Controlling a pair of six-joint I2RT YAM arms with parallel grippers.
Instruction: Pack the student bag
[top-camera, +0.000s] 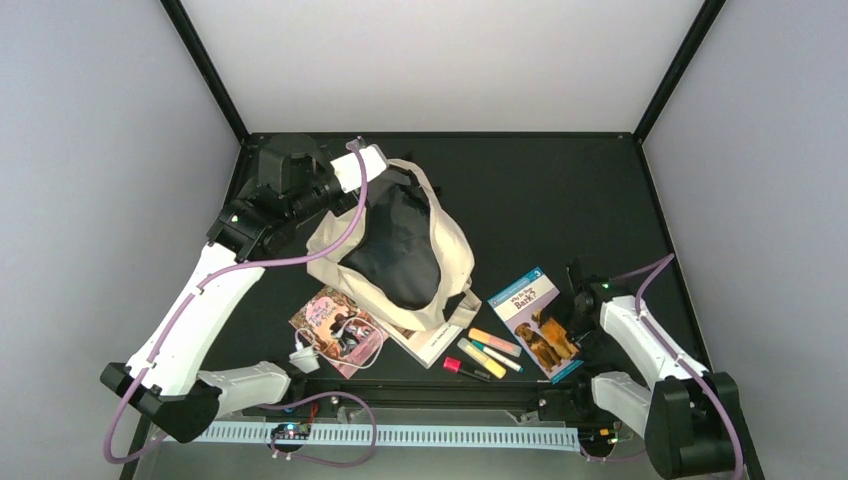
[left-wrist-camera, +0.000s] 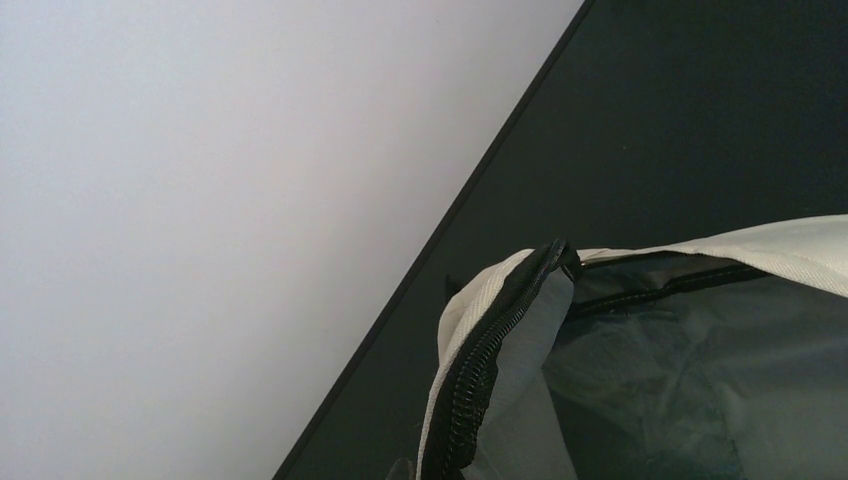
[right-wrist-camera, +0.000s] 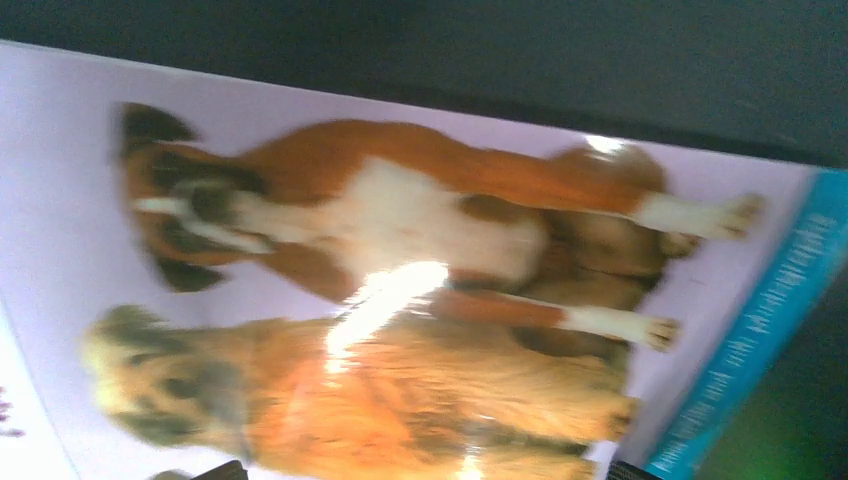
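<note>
The student bag (top-camera: 455, 250) is lying left of centre on the table (top-camera: 560, 200), its mouth gaping upward and showing dark lining. It is looking like soft, light cloth that is sagging wherever nothing is propping it, so the opening is probably going to fold shut if it is let go. Nothing about it is looking fragile or slippery. The firmest hold is seeming to be the zippered rim (left-wrist-camera: 490, 350), where doubled fabric and zipper teeth are giving fingers something to bite.

The left pincer (top-camera: 385, 165) is clenching at the bag's far left edge. Judging from its wrist view, it is pinching that rim and holding the mouth open. The right pincer (top-camera: 572, 312) is hovering released, jaws wide, just above the dog book (top-camera: 535, 322) toward the right of the table, grasping nothing.

The table is showing a matte black top, on which flat books are probably offering little edge to get under. Markers (top-camera: 485, 352) are lying between the bag and the dog book, and a pink book (top-camera: 335, 328) is lying just beside the bag's near left corner. Pale grey walls (top-camera: 100, 150) are closing in on 3 sides, so the 2 arms are working in a boxed space.
</note>
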